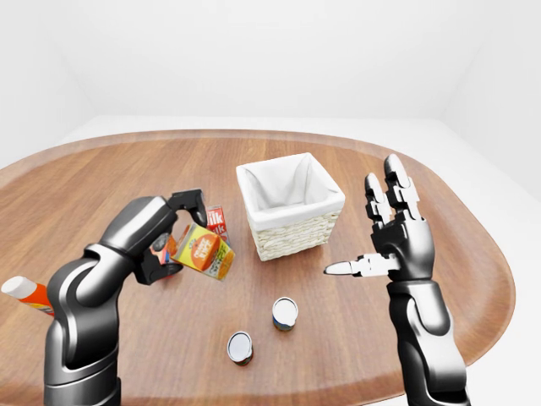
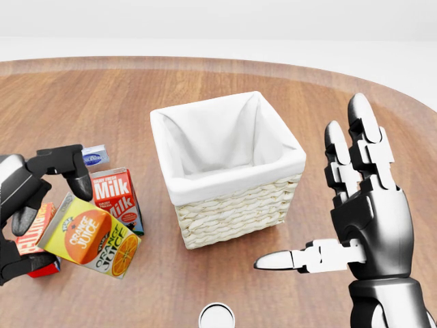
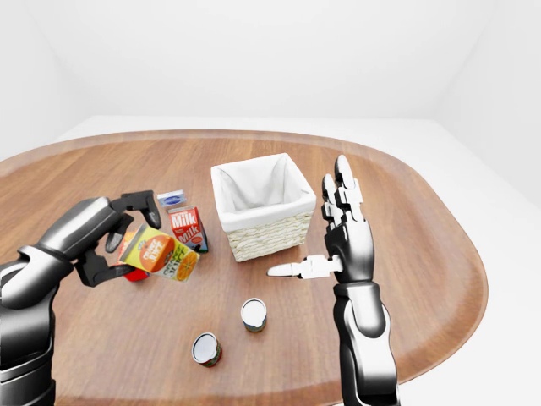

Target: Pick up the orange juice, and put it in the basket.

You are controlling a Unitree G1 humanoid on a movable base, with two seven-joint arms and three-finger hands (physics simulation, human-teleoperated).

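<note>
My left hand [image 2: 31, 212] has its black fingers closed round the orange-and-yellow orange juice carton [image 2: 89, 236], which hangs clear of the brown oval wooden table [image 2: 205, 82], tipped over so its long side runs almost level. In the head view the carton sits at about eight o'clock, its printed face toward me. One finger [image 2: 65, 164] hooks over the carton's upper edge at its eleven o'clock, and another presses from below at its seven o'clock, so the carton lies between them, poking out to the right of my palm.

The square woven wicker basket with white cloth lining [image 2: 229, 167] stands at the middle of the head view, at two o'clock from the carton and apart from it. Between the two stands a red-and-white milk carton [image 2: 116, 201], upright. A small white-and-blue flat box [image 2: 94, 156] lies at the milk's eleven o'clock, partly behind my finger, and a red-and-orange carton [image 2: 31, 236] shows behind my left hand.

My right hand [image 2: 362, 212] is spread wide at four o'clock in the head view, fingers upright, thumb pointing left, holding nothing.

In the right-eye view two small round metal cans [image 3: 254, 314] [image 3: 205, 348] stand at six o'clock.
</note>
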